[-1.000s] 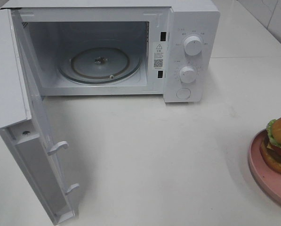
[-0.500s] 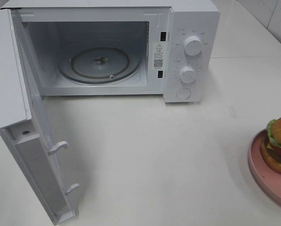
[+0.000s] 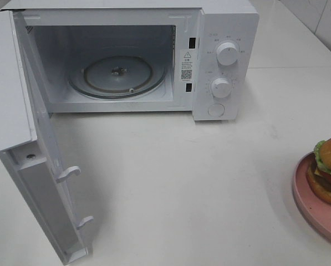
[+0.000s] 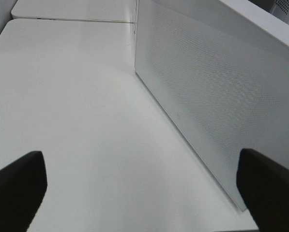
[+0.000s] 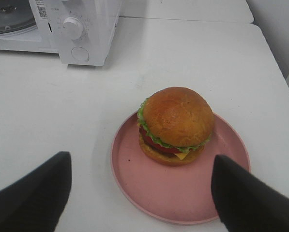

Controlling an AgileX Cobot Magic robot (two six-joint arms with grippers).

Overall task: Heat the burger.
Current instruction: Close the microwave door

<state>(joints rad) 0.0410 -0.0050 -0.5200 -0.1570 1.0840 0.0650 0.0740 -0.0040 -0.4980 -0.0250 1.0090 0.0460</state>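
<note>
White everywhere, honestly: white table (image 3: pixel 182 183), white microwave (image 3: pixel 226 33), so the burger (image 5: pixel 175 124) really pops. It sits on a pink plate (image 5: pixel 149 186), a bit toward the microwave-side rim, not dead centre. Glossy brown bun on top, lettuce frill, a strip of tomato and a corner of cheese poking out underneath.

Using the microwave as the reference: the plate is well apart from it, off on the control-panel side and closer to the table's front edge, with bare tabletop between them. In the high view only a slice of burger and plate shows at the frame edge.

The microwave door (image 3: pixel 21 138) is swung wide open on the side away from the knobs (image 3: pixel 227 53), and the glass turntable (image 3: pixel 118 75) inside has nothing on it.

Right gripper (image 5: pixel 149 193) hangs over the plate on the side away from the microwave, fingers (image 5: pixel 35 195) spread wide, touching nothing. Burger lies below and just ahead of them, toward the microwave.

Left gripper (image 4: pixel 142 186) is out beside the open door's outer face, fingers far apart, nothing between them but tabletop.
</note>
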